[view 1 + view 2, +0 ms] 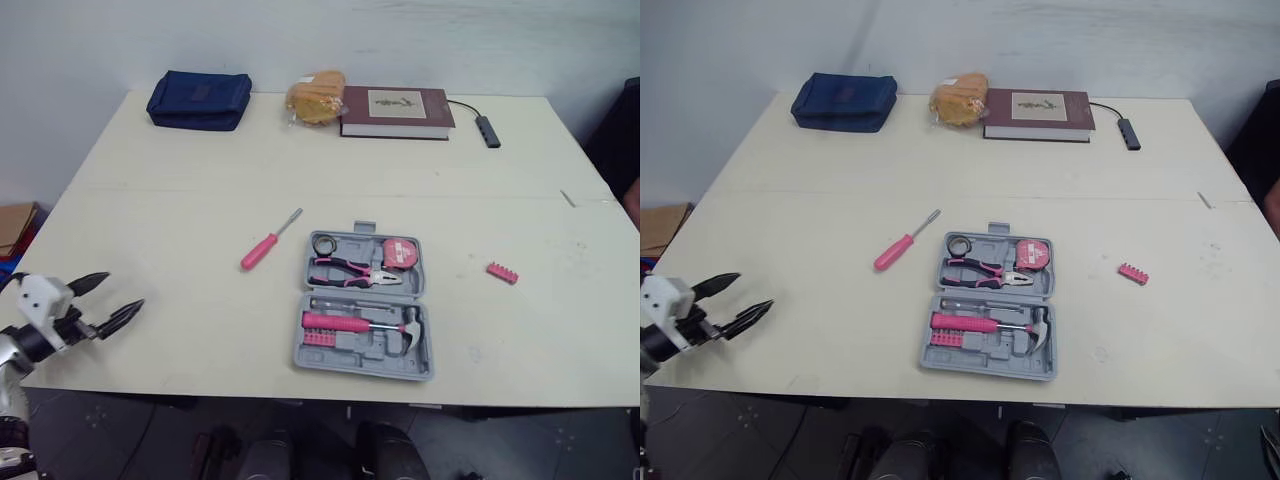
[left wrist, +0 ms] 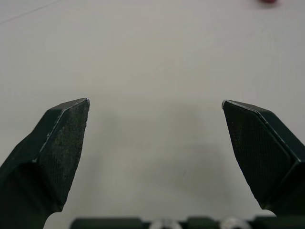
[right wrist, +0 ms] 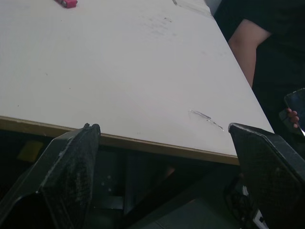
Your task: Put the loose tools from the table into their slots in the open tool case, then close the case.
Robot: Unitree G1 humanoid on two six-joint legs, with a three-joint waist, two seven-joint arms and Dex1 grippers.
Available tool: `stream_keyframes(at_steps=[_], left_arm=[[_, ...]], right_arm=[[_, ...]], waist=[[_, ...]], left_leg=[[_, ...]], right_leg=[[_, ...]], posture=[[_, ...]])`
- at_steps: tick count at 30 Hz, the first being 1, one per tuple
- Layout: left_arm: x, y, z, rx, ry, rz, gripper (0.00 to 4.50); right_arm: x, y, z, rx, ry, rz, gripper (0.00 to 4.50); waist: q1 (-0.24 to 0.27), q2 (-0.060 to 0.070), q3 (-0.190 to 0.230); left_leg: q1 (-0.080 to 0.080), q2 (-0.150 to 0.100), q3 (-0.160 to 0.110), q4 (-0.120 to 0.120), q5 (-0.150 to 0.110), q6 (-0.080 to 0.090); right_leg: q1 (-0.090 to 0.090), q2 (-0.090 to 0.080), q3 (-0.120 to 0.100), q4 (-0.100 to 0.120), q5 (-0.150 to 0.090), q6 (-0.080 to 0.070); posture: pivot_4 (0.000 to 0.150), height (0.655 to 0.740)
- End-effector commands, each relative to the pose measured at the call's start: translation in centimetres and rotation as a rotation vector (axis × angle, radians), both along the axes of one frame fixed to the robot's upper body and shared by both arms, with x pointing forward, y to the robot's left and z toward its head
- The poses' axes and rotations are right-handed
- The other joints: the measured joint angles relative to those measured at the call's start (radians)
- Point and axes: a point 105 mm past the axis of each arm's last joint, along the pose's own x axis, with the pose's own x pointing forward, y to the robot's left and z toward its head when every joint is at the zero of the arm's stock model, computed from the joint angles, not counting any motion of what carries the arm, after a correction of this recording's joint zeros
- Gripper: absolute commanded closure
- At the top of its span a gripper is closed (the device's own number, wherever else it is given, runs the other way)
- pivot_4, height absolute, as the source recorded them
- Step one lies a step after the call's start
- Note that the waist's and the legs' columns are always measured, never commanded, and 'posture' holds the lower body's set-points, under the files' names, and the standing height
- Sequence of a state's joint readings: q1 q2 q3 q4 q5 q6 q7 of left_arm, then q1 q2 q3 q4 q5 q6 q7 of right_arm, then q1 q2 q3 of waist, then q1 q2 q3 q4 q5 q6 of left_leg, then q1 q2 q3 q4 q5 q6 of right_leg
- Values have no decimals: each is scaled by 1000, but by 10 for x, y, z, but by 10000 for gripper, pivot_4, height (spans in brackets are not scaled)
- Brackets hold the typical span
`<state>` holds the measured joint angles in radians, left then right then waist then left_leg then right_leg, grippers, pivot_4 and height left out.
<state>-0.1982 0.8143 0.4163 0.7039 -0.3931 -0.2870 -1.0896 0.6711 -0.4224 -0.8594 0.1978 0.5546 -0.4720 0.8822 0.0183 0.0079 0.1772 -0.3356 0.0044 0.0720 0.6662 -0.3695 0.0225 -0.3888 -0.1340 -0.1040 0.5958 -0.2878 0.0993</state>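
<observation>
An open grey tool case (image 1: 363, 304) lies near the table's front middle, holding pink pliers (image 1: 350, 272), a tape measure (image 1: 401, 252) and a pink-handled hammer (image 1: 365, 326). A pink-handled screwdriver (image 1: 268, 242) lies loose on the table to the case's left. A small pink bit holder (image 1: 502, 272) lies to the case's right; it also appears as the pink bit holder (image 3: 66, 3) in the right wrist view. My left gripper (image 1: 113, 303) hovers open over the table's front left corner, far from the screwdriver. My right gripper (image 3: 162, 131) is open, off the table's near right edge.
At the table's back edge sit a dark blue pouch (image 1: 200, 99), a bag of bread (image 1: 315, 96), a maroon book (image 1: 395, 111) and a USB hub (image 1: 487, 130) with cable. A person's arm (image 3: 248, 45) and a hand holding a phone (image 3: 295, 109) are beside the table's right side.
</observation>
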Motion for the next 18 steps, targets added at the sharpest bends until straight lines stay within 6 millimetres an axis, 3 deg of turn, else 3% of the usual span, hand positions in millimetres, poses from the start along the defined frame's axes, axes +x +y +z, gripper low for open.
stream_keyframes(at_steps=[1,3,8,12,18], left_arm=[[13,-39,22,24,-76,-161,128],[20,-71,31,5,-108,-271,128],[22,-118,45,-32,-123,-432,128],[16,-159,55,-67,-128,-600,128],[9,-185,61,-103,-123,-703,128]], right_arm=[[26,7,16,28,-34,119,0],[48,14,19,37,-11,225,0],[86,11,30,32,5,322,0],[141,28,39,52,85,482,0],[191,28,42,52,147,521,0]], waist=[[-4,0,0],[-10,0,0],[-22,0,0],[-24,0,1],[-18,-2,3]], left_leg=[[0,0,0,0,0,0],[0,-1,2,1,1,1],[0,-2,5,0,4,7],[-1,-1,7,0,5,6],[-1,-2,11,7,6,9]], right_leg=[[0,0,0,0,0,0],[-1,-1,2,1,0,1],[-1,-1,3,0,2,3],[-3,2,0,4,1,2],[-3,1,0,5,3,5]], posture=[[1500,7400],[1500,7400],[1500,7400],[1500,7400],[1500,7400]])
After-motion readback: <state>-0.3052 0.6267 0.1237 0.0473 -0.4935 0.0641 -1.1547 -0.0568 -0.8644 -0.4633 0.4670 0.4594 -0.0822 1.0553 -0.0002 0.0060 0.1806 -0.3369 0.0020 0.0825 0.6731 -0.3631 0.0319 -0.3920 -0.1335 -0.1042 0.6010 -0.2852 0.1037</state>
